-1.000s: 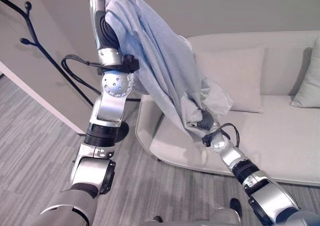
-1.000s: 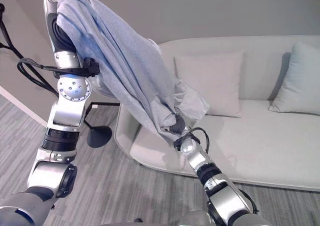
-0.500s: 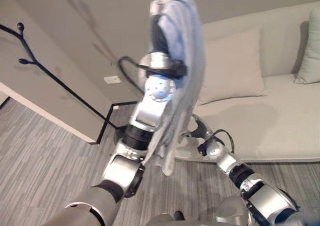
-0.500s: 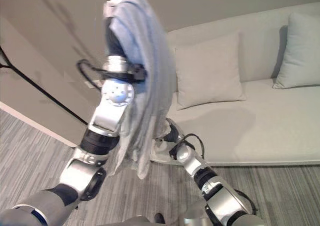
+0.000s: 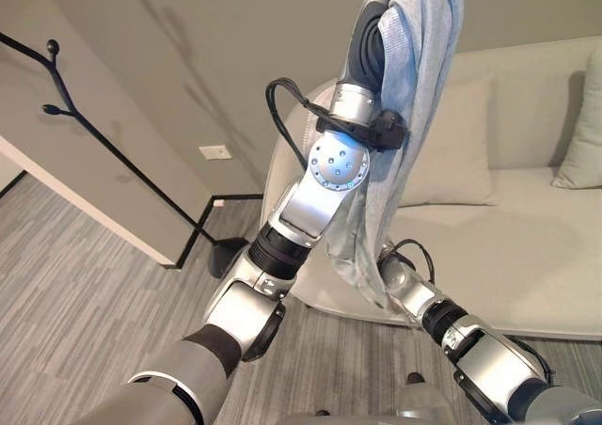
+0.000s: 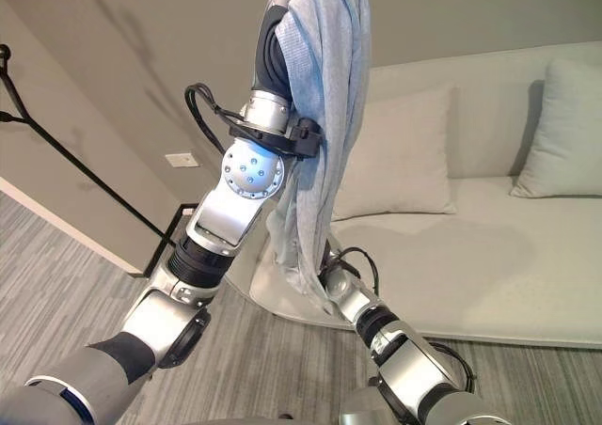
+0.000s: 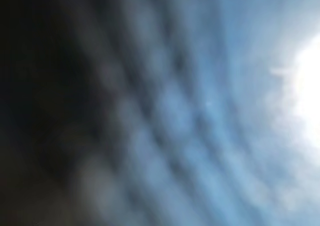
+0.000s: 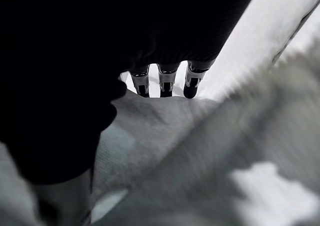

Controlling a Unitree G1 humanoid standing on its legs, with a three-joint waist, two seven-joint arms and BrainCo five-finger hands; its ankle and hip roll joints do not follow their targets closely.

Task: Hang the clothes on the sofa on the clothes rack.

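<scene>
Your robot's left arm is raised high, and a light blue-grey knit garment (image 5: 419, 77) is draped over the top of it, falling in long folds down the arm's far side to a point just above the front edge of a pale cream upholstered sofa (image 5: 527, 256). The left hand (image 5: 374, 30) is wrapped in the cloth at the top of both eye views; its dark ribbed cover shows, but its fingers are hidden, so you cannot tell whether they are curled or straight. The left wrist view gives no help here: it looks into blurred blue-grey fabric pressed close to the lens. The right arm reaches in low from the right, and in the eye views the garment's hanging lower end covers the hand. The right wrist view adds what they lack: the right hand (image 8: 165, 81) shows a row of dark fingertips (image 8: 190, 88) resting on pale cloth, with the dark cover above them, yet whether the hand grips the cloth cannot be told. On the sofa, a square cream cushion (image 6: 400, 152) leans against the backrest, and a second pale cushion (image 6: 562, 129) leans near the right end. At the far left, a thin black branching clothes rack (image 5: 66, 101) stands by the wall, well apart from the garment.
</scene>
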